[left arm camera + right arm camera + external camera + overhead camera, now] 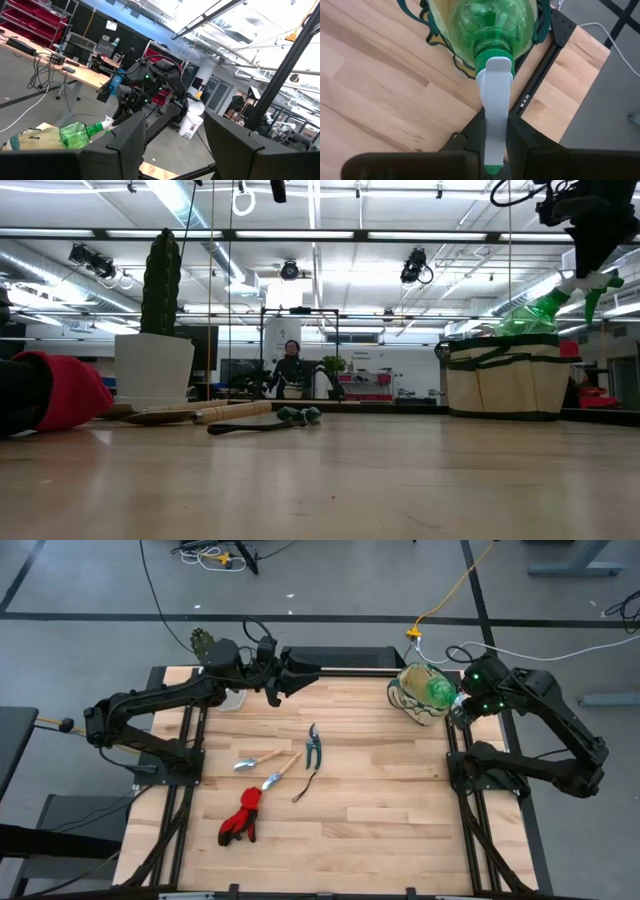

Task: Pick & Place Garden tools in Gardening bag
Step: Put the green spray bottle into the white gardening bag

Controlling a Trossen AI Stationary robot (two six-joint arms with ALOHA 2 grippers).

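My right gripper is shut on the green sprayer, which reaches over the beige gardening bag at the table's far right. In the low view the sprayer tilts, its base behind the bag's rim. The pruning shears, two wooden-handled tools, the red gloves and a thin dark cord lie flat mid-table. My left gripper is open and empty, held above the far edge. My right gripper pinches the sprayer's white spray head between its two fingers, which lie along the head. It comes from the table's right side, slanting down. The sprayer hangs tilted, its bottle toward the bag's opening; whether the base rests inside is hidden.
The white pot with the tall cactus stands at the far left, under my left arm. Bare wood lies between the tools and the bag and along the near edge. A person shows far off in the room.
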